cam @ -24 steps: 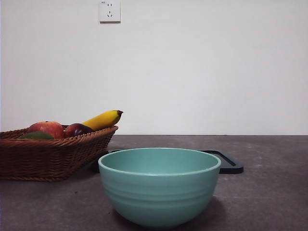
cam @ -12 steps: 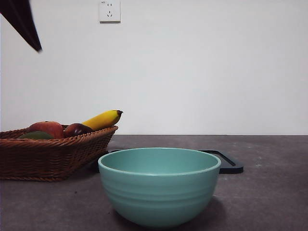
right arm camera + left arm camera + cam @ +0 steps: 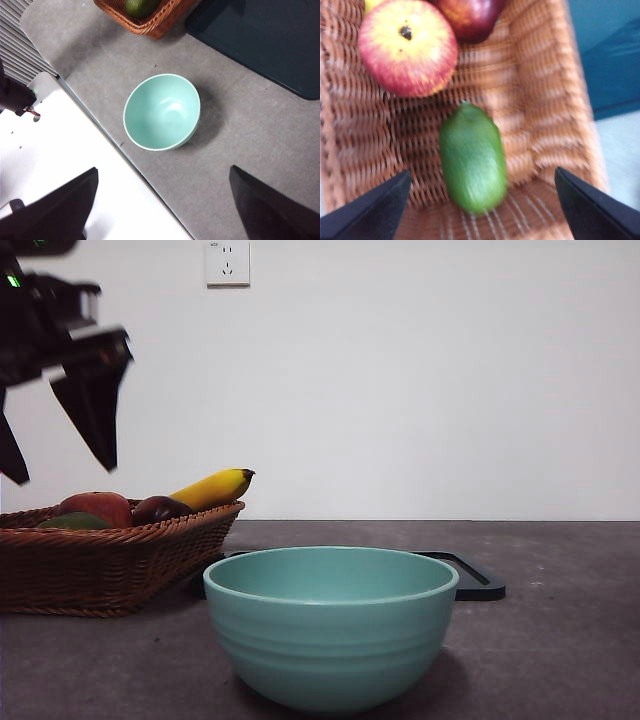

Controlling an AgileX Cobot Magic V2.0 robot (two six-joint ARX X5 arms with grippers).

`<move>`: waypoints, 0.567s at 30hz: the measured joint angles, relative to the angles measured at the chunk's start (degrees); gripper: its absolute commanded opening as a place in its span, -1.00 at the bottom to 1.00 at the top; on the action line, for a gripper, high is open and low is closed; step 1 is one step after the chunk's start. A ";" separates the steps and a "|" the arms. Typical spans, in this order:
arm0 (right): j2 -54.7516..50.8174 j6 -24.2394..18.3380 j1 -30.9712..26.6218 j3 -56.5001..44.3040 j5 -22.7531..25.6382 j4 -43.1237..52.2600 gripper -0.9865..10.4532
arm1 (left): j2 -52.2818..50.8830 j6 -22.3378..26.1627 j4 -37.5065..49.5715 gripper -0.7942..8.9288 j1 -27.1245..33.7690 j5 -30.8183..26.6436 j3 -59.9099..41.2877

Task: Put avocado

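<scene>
While the left hand (image 3: pixel 62 465) hangs spread wide above the wicker basket (image 3: pixel 110 565), holding nothing, the avocado (image 3: pixel 472 159) lies straight below it, between the lines of its two jaws. In the left wrist view the fruit's long axis runs up and down the picture, so the jaws stand on either side of its narrower width (a fair line-up for closing on it, I judge). The avocado rests on the basket floor near one end wall, just apart from a red-and-yellow apple (image 3: pixel 407 47) and a dark purple-red fruit (image 3: pixel 470 17). Its skin is dull green and slightly bumpy, its shape a rounded oval; the basket is coarse brown weave.

The right hand (image 3: pixel 160 210) waits well apart, high over the tabletop (image 3: pixel 250 130), also spread and empty, so the left arm is plainly the nearer. Below it sits a smooth, glossy pale-green bowl (image 3: pixel 162 112), empty, beside a flat dark tray (image 3: pixel 270 40). A yellow banana (image 3: pixel 215 488) pokes over the basket rim.
</scene>
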 measured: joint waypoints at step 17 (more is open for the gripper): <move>0.00 0.00 0.00 0.00 0.00 0.00 -0.09 | 11.08 1.44 3.58 -0.14 -0.37 -3.85 0.02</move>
